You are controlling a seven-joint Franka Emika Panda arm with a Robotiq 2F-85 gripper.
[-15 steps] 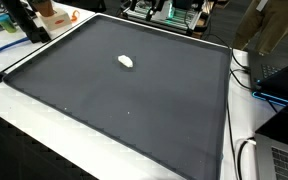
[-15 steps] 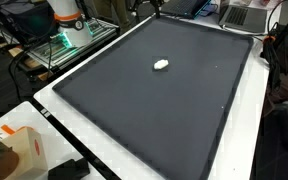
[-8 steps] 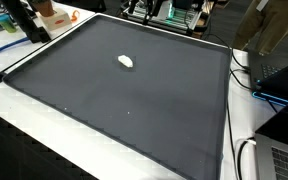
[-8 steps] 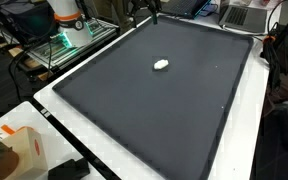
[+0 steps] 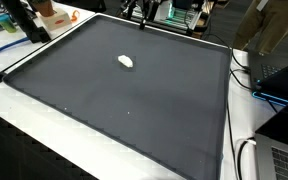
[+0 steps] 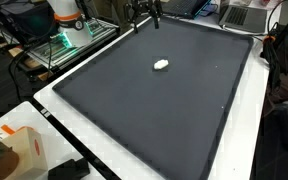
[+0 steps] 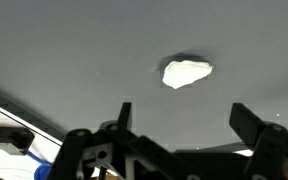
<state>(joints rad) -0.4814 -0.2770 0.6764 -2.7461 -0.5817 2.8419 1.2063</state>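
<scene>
**Small white lump, alone on the dark mat**

In the wrist view the hand stands wide and empty, its 2 fingers spread above the black mat. Just beyond the fingertips lies 1 white lump, flat on the mat and well clear of its edges. Its outline is crumpled and uneven, so it is probably light and soft, more likely to squash than to slip. The narrower width looks like the better place to pinch, from straight above. Farther out, white table borders the mat.
</scene>
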